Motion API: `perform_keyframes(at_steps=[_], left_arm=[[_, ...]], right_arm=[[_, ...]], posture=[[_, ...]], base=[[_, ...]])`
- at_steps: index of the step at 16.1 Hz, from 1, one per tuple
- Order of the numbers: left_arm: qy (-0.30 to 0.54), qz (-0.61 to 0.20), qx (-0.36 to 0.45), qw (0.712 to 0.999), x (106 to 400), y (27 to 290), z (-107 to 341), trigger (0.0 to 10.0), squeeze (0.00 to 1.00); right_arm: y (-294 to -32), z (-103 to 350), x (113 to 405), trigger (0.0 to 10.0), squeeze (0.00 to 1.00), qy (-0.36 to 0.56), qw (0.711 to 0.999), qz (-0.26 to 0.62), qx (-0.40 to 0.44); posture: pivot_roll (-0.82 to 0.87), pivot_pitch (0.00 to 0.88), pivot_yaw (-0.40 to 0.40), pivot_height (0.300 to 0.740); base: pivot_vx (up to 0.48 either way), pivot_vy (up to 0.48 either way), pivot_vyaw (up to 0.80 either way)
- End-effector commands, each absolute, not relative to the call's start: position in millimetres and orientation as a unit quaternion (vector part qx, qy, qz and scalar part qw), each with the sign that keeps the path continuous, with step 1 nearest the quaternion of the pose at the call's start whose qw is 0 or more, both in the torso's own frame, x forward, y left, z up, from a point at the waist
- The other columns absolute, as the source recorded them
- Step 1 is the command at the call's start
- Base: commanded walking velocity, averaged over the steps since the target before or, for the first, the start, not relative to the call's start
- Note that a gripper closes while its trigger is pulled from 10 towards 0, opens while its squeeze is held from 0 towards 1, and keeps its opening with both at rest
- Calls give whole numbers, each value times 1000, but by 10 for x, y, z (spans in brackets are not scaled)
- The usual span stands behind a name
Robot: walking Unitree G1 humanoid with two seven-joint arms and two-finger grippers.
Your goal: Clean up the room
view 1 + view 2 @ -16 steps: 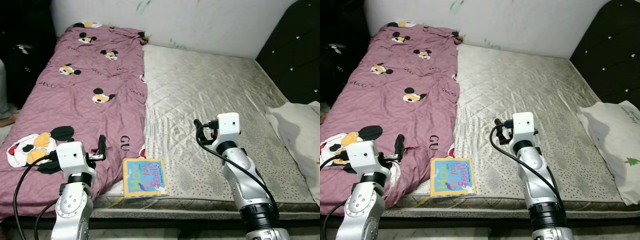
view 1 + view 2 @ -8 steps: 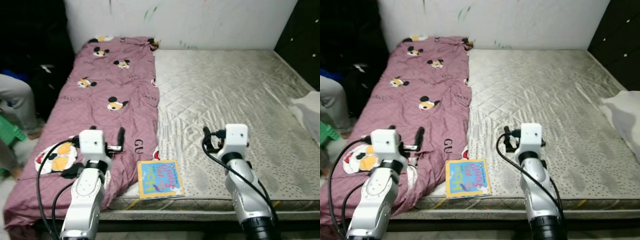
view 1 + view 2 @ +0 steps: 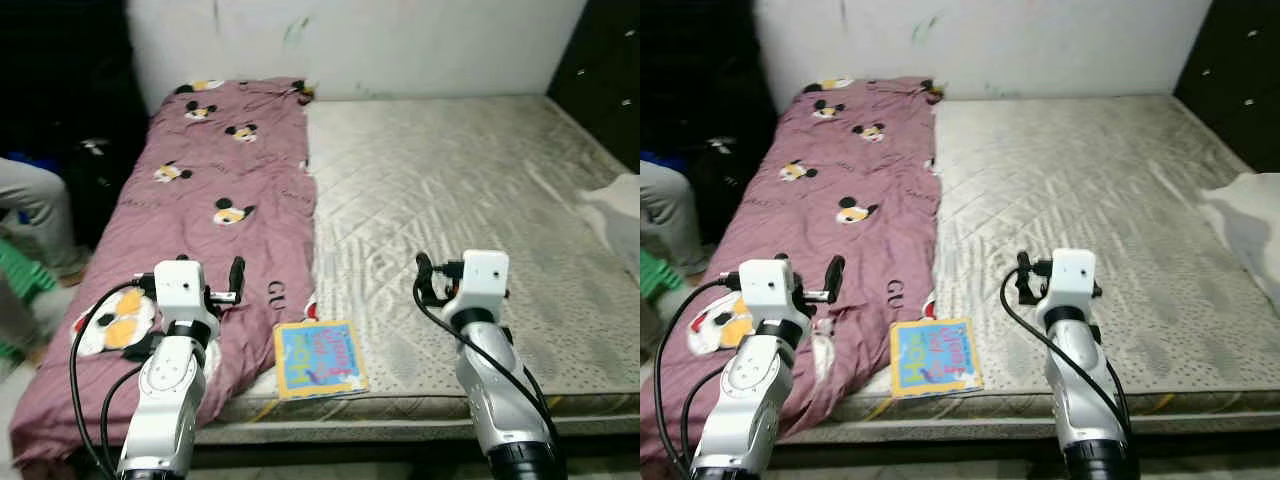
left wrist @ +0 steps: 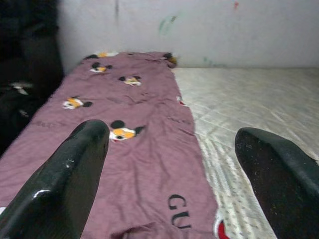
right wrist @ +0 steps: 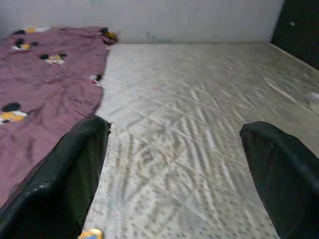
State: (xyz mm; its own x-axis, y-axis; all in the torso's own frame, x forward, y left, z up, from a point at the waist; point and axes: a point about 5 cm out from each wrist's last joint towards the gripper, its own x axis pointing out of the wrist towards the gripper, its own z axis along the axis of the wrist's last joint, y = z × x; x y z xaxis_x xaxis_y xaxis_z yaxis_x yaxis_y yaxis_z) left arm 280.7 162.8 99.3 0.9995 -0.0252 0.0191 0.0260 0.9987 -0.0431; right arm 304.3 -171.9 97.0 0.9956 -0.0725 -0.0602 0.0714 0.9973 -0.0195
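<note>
A blue picture book (image 3: 318, 358) lies flat at the near edge of a grey quilted mattress (image 3: 450, 190). A purple blanket with cartoon mice (image 3: 215, 200) covers the bed's left side and hangs over the front edge. My left gripper (image 3: 237, 272) hovers open above the blanket's near end, left of the book; its wrist view looks along the blanket (image 4: 129, 129). My right gripper (image 3: 421, 270) is open and empty over the bare mattress (image 5: 189, 124), right of the book.
A white pillow (image 3: 618, 212) lies at the bed's right edge, beside a dark tufted panel (image 3: 600, 70). A person's leg (image 3: 28, 195) and a green stool (image 3: 22, 282) are on the left by the bed. A white wall (image 3: 350, 40) stands behind.
The whole picture has shifted and pulled back as the camera moved, bringing the person's leg into view at left. Both arms have shifted and turned a little; book and blanket lie as before.
</note>
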Motion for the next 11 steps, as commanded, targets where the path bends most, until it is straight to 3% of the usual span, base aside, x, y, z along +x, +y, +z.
perform_keyframes(at_steps=[1, 6, 11], left_arm=[[-8, -19, -17, 1000, 2758, 1640, 992, 10000, 0], [-5, -2, -24, 1000, 2686, 1690, 978, 10000, 0], [4, 15, -26, 1000, 2639, 1748, 958, 10000, 0]], right_arm=[[-1725, 941, 3026, 10000, 0, 38, 999, -36, -8], [-1661, 971, 3055, 10000, 0, 42, 999, -14, -15], [-1694, 970, 3039, 10000, 0, 40, 999, -17, -15]], posture=[[-37, 0, 8, 740], [-24, 29, -32, 740], [-27, 25, -23, 740]], base=[[0, 0, -800], [0, 0, -494], [0, 0, 0]])
